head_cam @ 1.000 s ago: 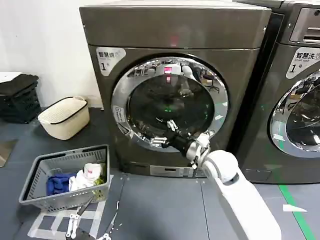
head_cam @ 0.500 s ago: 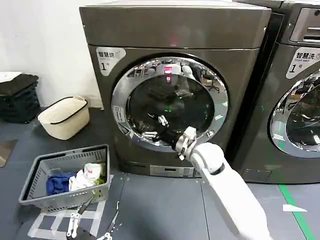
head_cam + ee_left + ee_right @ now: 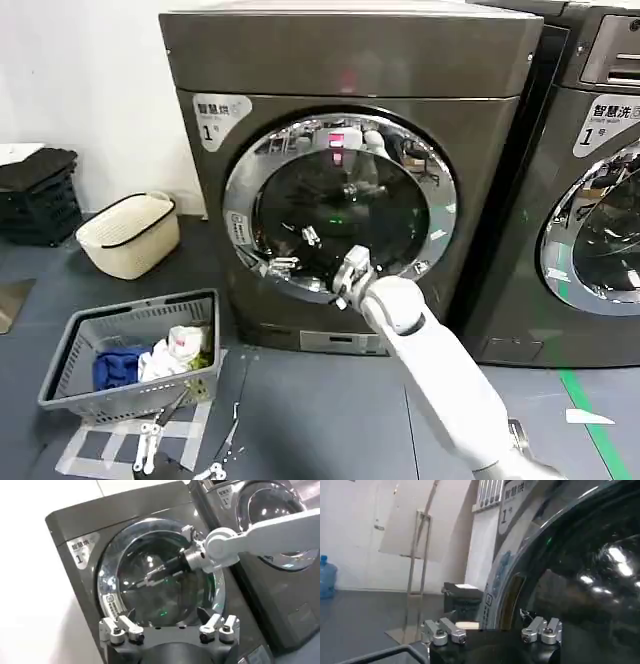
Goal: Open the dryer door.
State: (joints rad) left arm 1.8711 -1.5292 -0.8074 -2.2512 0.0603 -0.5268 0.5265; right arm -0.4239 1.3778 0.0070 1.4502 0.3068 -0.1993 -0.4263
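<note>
While the round chrome-rimmed glass dryer door was shut flat on the front of the dark grey metal dryer, the right gripper was held close before the lower left part of its glass, w/ the white right arm reaching up to it from below and right of the door. Its thin fingers were spread apart, one higher and one lower, and nothing was between them. In the left wrist view the same right gripper stood before the middle of the door glass, fingers parted, tips pointing toward the door's left rim. If the tips touched the glass or not, I cannot tell.

The left gripper was further back from the door, facing it; its two finger bases stood well apart, so it was spread, holding nothing. In the right wrist view the right gripper's own finger bases were also wide apart, just beside the door's chrome rim.

Left of the dryer, on the floor, stood a cream oval laundry basket. In front of the dryer & to its left was a grey plastic basket w/ blue and white clothes inside. Right of the dryer stood a second grey machine, touching or nearly.
</note>
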